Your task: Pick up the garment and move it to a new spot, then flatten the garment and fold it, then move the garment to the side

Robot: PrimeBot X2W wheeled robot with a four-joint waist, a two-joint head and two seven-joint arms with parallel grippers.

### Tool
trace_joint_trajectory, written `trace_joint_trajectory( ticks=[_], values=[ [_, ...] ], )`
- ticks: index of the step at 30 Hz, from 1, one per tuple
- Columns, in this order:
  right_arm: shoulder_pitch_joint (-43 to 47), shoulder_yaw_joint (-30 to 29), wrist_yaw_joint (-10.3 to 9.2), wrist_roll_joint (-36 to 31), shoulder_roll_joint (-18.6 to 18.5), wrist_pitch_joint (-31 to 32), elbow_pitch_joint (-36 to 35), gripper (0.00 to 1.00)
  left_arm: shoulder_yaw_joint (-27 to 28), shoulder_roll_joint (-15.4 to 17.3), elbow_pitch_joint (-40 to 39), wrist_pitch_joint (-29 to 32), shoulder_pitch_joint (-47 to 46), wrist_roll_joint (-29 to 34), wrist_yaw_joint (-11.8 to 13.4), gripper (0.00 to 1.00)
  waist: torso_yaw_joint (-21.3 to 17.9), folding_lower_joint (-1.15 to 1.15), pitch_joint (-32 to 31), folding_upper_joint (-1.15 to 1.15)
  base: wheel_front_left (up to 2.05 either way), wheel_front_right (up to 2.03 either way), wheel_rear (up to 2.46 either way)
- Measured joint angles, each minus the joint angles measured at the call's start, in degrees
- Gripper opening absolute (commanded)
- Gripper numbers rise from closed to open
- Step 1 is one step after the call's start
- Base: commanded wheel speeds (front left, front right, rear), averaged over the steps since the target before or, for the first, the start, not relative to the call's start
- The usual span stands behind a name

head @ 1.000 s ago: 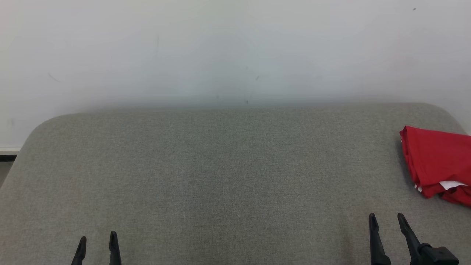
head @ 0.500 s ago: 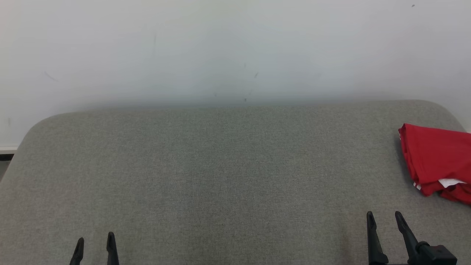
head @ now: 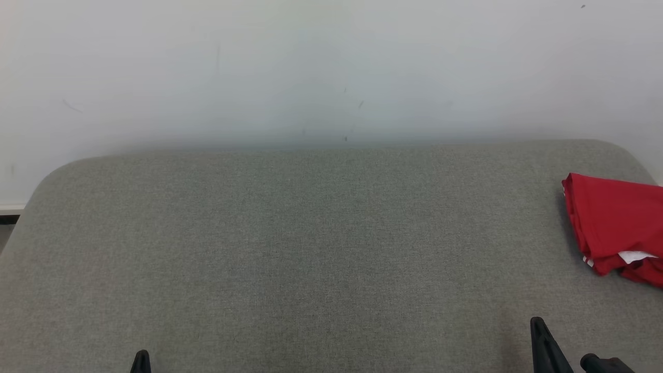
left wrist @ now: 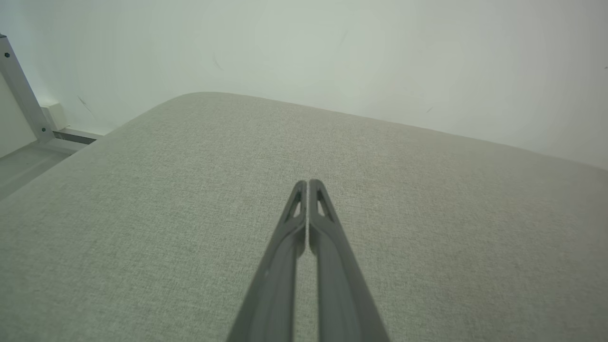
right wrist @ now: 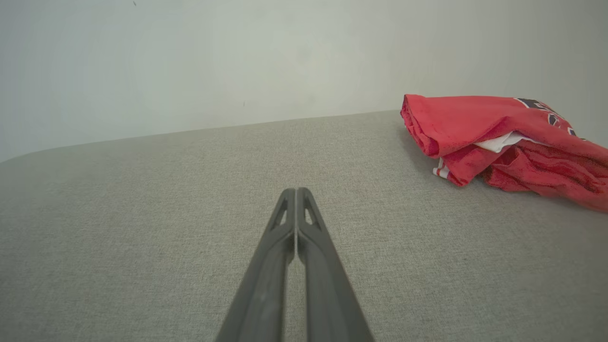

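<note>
The garment [head: 616, 225], red with white trim, lies folded at the far right of the grey cushioned surface [head: 311, 248]; in the right wrist view the garment [right wrist: 498, 137] sits at the upper right. My left gripper [left wrist: 308, 184] is shut and empty over bare fabric; its tip [head: 140, 358] pokes up at the head view's bottom left. My right gripper [right wrist: 295, 191] is shut too, with nothing in it, short of the garment and to its left. In the head view the right gripper [head: 538, 326] rises at the bottom right.
A pale wall [head: 331, 67] stands behind the surface. The surface's left rear corner is rounded, with floor [left wrist: 23, 164] and a metal frame leg [left wrist: 21, 90] beyond it.
Both grippers have gone from open to shut and have dropped lower in the head view. The garment has not moved.
</note>
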Motion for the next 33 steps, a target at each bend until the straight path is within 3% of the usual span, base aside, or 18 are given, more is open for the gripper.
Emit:
trace_joint_trajectory(
  ticks=[33],
  values=[
    [-3.1, -1.0, -0.01, 33.4, 0.1, 8.3, -0.4, 0.00, -0.2, -0.1, 0.7, 8.4, -4.1, -31.0, 0.0, 0.00, 0.0, 0.00, 0.8, 0.00, 0.00, 0.00, 0.00]
  ],
)
